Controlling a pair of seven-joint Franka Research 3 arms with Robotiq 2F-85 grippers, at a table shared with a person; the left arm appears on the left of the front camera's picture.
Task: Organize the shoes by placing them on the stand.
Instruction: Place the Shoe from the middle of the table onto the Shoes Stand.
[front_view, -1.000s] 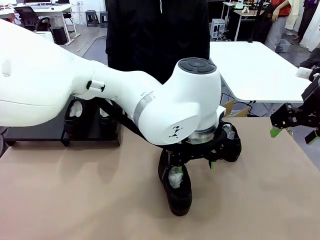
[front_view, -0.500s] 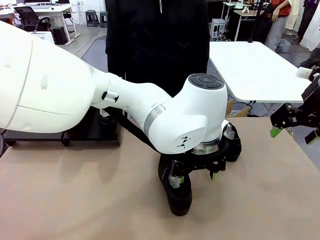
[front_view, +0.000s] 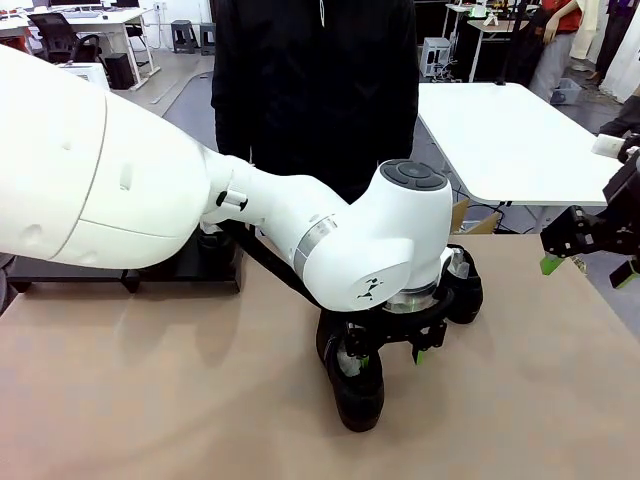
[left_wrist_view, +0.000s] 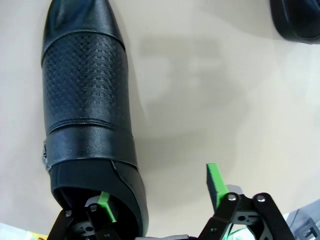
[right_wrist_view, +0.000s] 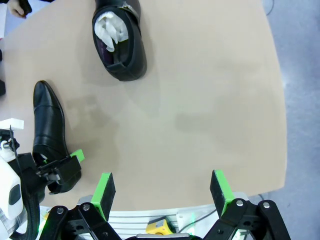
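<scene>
Left gripper (front_view: 390, 357) is pointed down over the heel end of the near shoe (front_view: 358, 395) with its jaws parted. In the left wrist view one green pad (left_wrist_view: 106, 206) is set inside the shoe's opening. The other pad (left_wrist_view: 214, 175) is held outside, apart from the side wall, so nothing is clamped.

The near shoe is laid flat on the tan table (front_view: 150, 400), to the right of the stand (front_view: 70, 268) and nearer the robot than it. Its toe is turned away from the robot, and a perforated band can be seen across its glossy upper. A second shoe (front_view: 464, 285) is placed farther right of the stand, just beyond the near shoe and apart from it. White paper (right_wrist_view: 111, 27) can be seen stuffed inside the second shoe.

The stand is set at the table's far left edge and is largely covered by the left arm (front_view: 200, 210), which is stretched across from that side. Black shoes are kept on the stand.

The right gripper (front_view: 586, 270) is held above the table well to the right of the stand, past both shoes. Its green-tipped fingers are spread wide and nothing is between them.

A person (front_view: 315, 80) in dark clothing is stood beyond the stand's right end at the far side. A white table (front_view: 510, 140) is seen farther right of the stand, behind.
</scene>
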